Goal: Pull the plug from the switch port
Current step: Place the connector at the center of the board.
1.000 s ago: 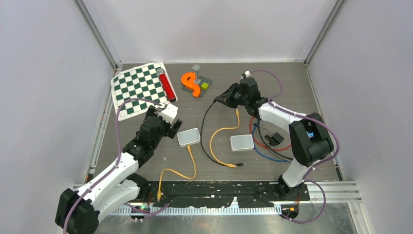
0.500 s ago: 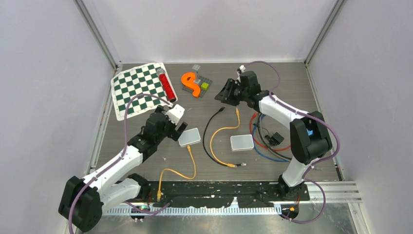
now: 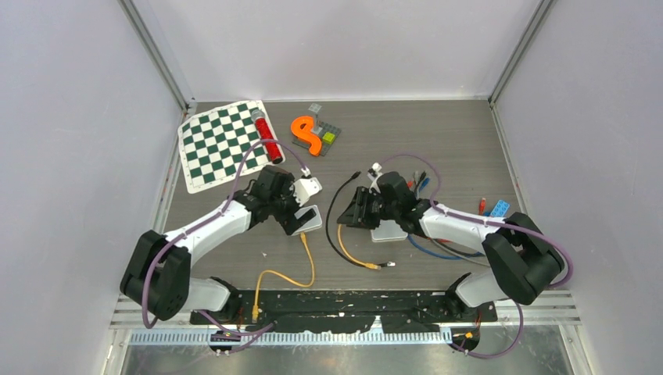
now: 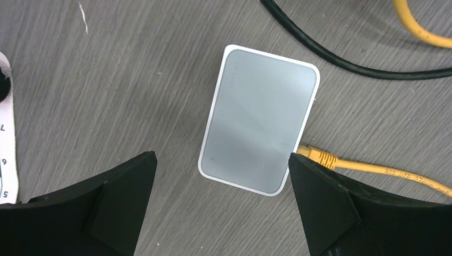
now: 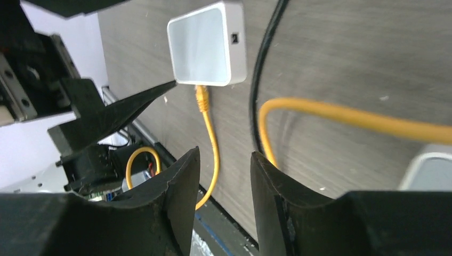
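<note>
**Left gripper** (image 4: 221,160): the jaws stand fully apart and hold nothing. You will find it above the switch (image 4: 261,130), with one finger (image 4: 114,208) on either side of the end nearest the camera. You cannot tell whether the fingers touch the switch.

**Switch:** it lies flat on the table (image 3: 438,133), left of centre.

**Plug** (image 4: 318,157): it is seated in a port on one edge of the switch, just beside the tip of one left finger. Its yellow cable (image 4: 384,170) leads away towards the near edge of the table.

**Black cable** (image 4: 341,58): it runs past the far end of the switch and does not touch it.

**Right gripper** (image 5: 224,160): the jaws are partly apart with nothing between them. It sits low over the table, to the right of the switch and facing it. In the right wrist view the plug and the black cable lie ahead of its fingers.

**Second switch** (image 3: 388,229): partly hidden under the right arm. A second yellow cable (image 5: 346,118) curves beside it.
</note>
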`<state>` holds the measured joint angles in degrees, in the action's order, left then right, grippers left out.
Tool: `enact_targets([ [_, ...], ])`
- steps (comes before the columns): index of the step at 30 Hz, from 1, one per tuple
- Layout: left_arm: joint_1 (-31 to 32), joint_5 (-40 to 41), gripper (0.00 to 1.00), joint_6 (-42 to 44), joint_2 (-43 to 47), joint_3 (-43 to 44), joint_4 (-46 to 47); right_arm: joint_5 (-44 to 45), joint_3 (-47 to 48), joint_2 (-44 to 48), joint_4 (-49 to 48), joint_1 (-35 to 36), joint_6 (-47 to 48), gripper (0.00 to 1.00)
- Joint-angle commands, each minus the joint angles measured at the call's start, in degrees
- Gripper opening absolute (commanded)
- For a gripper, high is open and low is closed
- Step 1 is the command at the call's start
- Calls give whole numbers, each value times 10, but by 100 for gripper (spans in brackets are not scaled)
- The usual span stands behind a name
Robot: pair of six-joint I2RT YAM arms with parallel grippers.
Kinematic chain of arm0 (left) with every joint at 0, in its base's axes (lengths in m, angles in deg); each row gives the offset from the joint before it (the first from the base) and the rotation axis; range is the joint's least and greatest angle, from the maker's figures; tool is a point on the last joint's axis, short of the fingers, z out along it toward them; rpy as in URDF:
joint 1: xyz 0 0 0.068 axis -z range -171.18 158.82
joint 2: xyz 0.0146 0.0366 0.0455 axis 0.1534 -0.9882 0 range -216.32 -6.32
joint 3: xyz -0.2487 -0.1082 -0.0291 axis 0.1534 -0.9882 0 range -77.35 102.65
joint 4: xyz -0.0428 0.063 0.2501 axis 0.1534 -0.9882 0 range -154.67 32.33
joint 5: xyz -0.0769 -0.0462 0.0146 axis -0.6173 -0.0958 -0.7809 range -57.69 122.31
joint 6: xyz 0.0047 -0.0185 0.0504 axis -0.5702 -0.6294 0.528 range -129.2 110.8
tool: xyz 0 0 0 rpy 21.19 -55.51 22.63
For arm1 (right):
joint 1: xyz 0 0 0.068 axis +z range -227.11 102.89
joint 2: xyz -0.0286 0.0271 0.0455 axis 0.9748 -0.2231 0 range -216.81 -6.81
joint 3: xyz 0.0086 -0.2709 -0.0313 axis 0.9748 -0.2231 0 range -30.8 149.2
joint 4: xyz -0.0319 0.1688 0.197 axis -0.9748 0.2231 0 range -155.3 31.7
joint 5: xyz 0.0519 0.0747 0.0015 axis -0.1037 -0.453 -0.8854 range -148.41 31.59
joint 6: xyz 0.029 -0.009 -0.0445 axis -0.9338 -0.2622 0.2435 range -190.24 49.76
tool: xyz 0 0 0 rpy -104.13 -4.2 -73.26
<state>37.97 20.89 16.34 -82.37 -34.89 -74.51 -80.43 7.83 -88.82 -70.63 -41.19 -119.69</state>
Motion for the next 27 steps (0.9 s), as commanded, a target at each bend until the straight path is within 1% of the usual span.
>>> enact_targets([
  [1, -4, -7, 100, 34, -7, 25, -44, 3, -6, 11, -76, 44, -35, 46],
  [4, -6, 13, 100, 47, -13, 24, -58, -5, 2, -10, -81, 62, -35, 45],
  [7, -9, 15, 100, 74, -21, 19, -69, -5, 23, -23, -81, 82, -31, 43],
  [11, -14, 15, 99, 76, -42, 23, -73, -14, 40, -58, -86, 96, -38, 39],
  [13, -14, 6, 99, 74, -53, 28, -73, -19, 41, -71, -96, 98, -45, 38],
  [17, -14, -3, 91, 73, -88, 51, -89, -29, 40, -90, -113, 100, -55, 38],
  [22, -14, -20, 90, 70, -103, 62, -87, -43, 54, -118, -123, 109, -62, 38],
  [24, -15, -37, 86, 79, -108, 63, -95, -41, 64, -129, -121, 111, -63, 37],
  [27, -22, -56, 67, 85, -127, 77, -123, -36, 76, -144, -109, 112, -64, 36],
])
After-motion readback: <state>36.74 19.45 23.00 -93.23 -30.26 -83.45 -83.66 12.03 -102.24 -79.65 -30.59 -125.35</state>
